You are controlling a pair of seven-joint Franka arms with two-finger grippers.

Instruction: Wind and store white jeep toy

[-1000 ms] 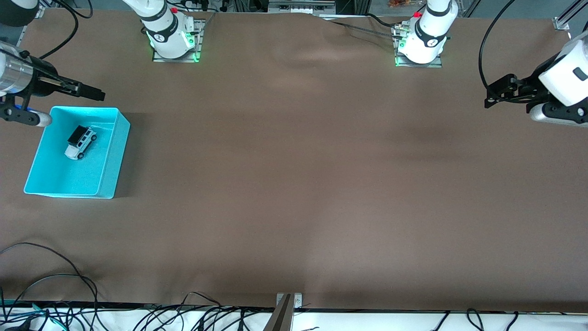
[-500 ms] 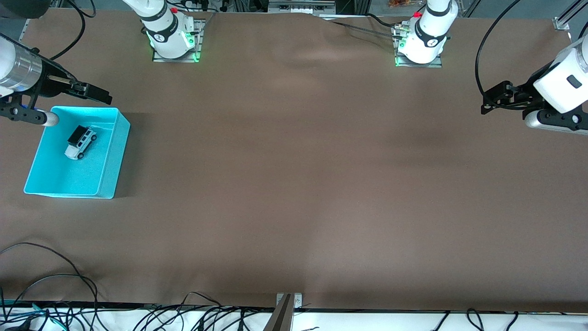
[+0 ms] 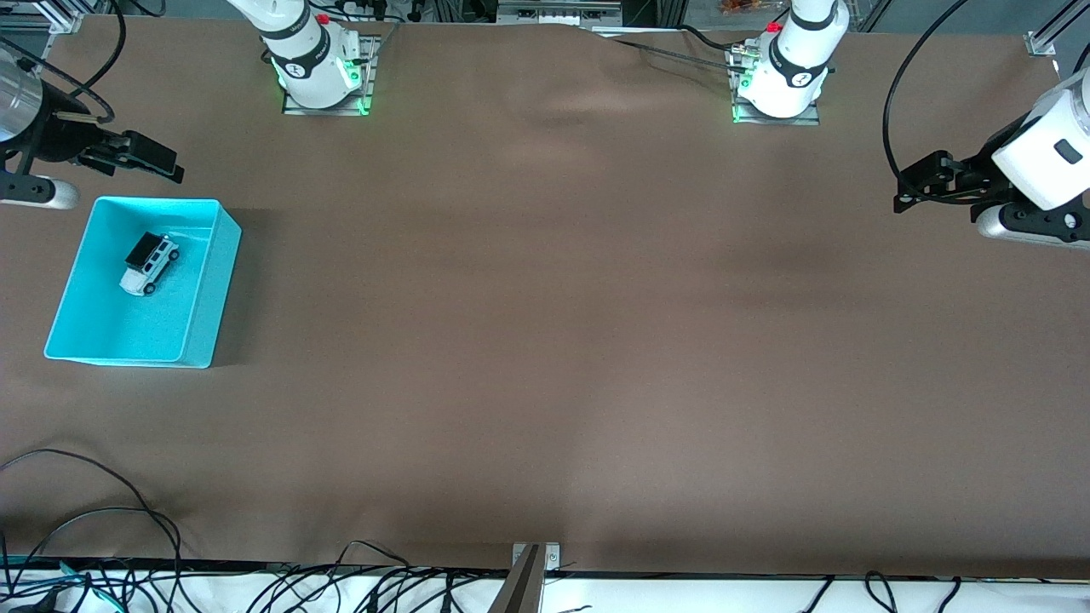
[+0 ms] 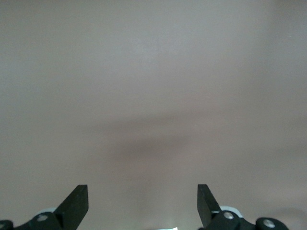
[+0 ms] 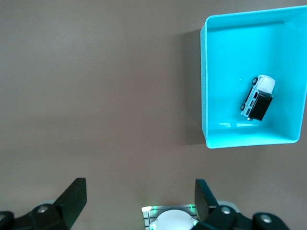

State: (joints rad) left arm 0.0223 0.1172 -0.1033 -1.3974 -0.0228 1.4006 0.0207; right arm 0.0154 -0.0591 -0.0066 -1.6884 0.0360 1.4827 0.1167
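**One jeep, one bin, both my grippers released**

I count one white jeep toy (image 3: 149,263), boxy, with a black roof, dark wheels and dark windows. It sits on its wheels inside the one turquoise bin (image 3: 200,298), at the middle left of the front view, in the half of the bin farther from the front camera, angled across the floor. The bin rests on the brown surface (image 3: 545,340) toward my right arm's end. I have two grippers. My right gripper (image 3: 140,160) hangs at the upper left of the front view, just above the bin's edge, jaws spread and holding nothing. My left gripper (image 3: 918,183) hovers at the right edge over bare surface, jaws apart too, waiting.
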